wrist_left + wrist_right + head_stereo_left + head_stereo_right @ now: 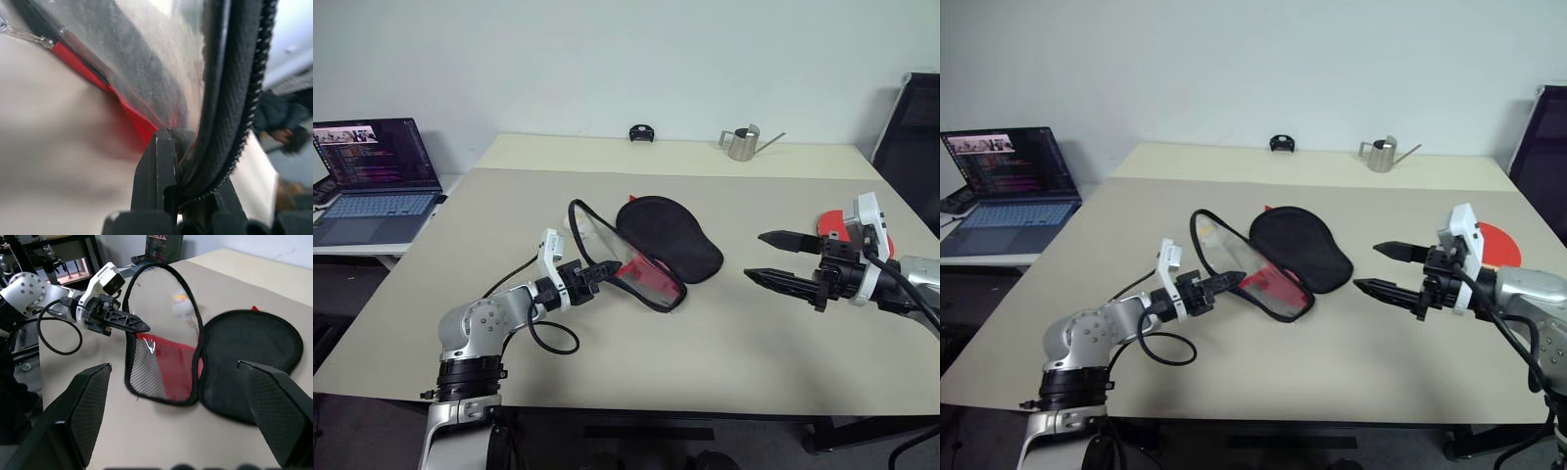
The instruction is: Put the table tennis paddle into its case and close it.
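— What sits at the far edge of the wide beige desk point(724, 372)?

— A small silver metal watering can with a thin spout point(742, 143), upright, and well to its left a small black curved object point(641, 133); what it is cannot be told.

— And off to the left side?

— An open dark laptop with a lit screen showing lines of coloured text point(374, 176), resting on a lower white side table point(352, 247) just beside the desk.

— Behind it all?

— A plain pale wall point(607, 59). A dark chair back point(911, 147) stands at the far right.
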Robot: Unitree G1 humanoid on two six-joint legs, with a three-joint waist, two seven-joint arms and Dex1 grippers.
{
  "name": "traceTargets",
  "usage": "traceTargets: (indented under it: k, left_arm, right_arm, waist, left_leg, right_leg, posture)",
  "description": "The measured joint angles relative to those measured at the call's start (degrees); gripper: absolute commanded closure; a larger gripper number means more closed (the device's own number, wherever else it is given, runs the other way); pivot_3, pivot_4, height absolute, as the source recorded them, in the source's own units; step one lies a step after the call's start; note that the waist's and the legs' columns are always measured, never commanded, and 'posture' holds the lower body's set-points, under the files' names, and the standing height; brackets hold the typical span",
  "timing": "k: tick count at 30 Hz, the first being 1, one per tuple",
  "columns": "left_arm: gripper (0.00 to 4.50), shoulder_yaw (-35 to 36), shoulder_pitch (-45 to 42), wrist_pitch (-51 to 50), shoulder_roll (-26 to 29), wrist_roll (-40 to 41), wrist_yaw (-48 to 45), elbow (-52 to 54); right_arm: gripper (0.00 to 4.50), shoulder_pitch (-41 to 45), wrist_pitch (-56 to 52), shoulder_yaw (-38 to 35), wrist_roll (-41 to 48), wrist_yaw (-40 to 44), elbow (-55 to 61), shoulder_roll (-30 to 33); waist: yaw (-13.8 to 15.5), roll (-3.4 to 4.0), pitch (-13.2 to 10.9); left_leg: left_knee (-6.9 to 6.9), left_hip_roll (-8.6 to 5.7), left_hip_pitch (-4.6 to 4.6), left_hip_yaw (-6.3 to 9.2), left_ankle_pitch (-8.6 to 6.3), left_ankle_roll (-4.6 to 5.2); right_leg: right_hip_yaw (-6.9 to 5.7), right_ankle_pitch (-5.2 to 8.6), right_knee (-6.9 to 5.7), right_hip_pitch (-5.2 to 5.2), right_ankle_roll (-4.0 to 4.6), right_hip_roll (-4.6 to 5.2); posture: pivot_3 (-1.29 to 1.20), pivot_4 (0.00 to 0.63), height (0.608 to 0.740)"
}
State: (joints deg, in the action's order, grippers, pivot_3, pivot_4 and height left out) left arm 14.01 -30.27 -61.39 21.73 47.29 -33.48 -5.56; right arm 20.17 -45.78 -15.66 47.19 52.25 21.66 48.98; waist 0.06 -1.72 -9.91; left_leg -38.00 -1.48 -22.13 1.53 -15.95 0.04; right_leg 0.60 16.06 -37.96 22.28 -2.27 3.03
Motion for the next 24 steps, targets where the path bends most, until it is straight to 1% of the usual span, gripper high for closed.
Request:
traceTargets:
  k: [9,13,17,24]
  left_arm:
    - [4.49,-2.2,0.0,-5.2,0.0,3.8,-4.2,3.5]
    - [4.49,-2.7,-0.1,-6.0,1.2,4.3,-5.9,4.4]
    - [4.49,-4.7,-0.4,-5.3,3.8,3.2,-7.9,4.2]
    - [4.49,-6.6,-6.4,0.4,10.9,-2.7,-14.6,-5.1]
  right_arm:
    - [0.0,-1.9,-0.9,-1.6,1.4,-1.2,1.3,0.5]
    - [0.0,-2.0,-1.1,-1.8,1.9,-1.6,1.8,0.5]
    - [0.0,-2.0,-1.1,-1.8,2.0,-1.6,2.0,0.6]
    - [0.0,-2.0,-1.1,-1.5,2.0,-1.5,2.1,0.6]
  waist:
    - [0.0,0.0,0.0]
    - [0.0,0.0,0.0]
    - [0.0,0.0,0.0]
    - [-0.1,0.01,0.0]
  left_leg:
    - [0.0,0.0,0.0,-0.01,0.0,0.0]
    - [0.0,0.0,0.0,0.0,0.0,0.01]
    - [0.0,0.0,0.0,-0.01,0.0,0.01]
    - [0.0,0.0,0.0,-0.01,-0.01,0.02]
  right_leg:
    - [0.01,0.0,0.0,0.0,0.0,0.0]
    - [0.01,0.0,0.0,0.0,0.0,-0.01]
    - [0.01,0.0,0.0,0.0,0.0,0.0]
    - [0.01,0.0,0.02,0.0,0.0,-0.02]
  posture:
    - [0.0,0.15,0.74]
    - [0.0,0.15,0.74]
    - [0.0,0.15,0.74]
    - [0.0,0.15,0.74]
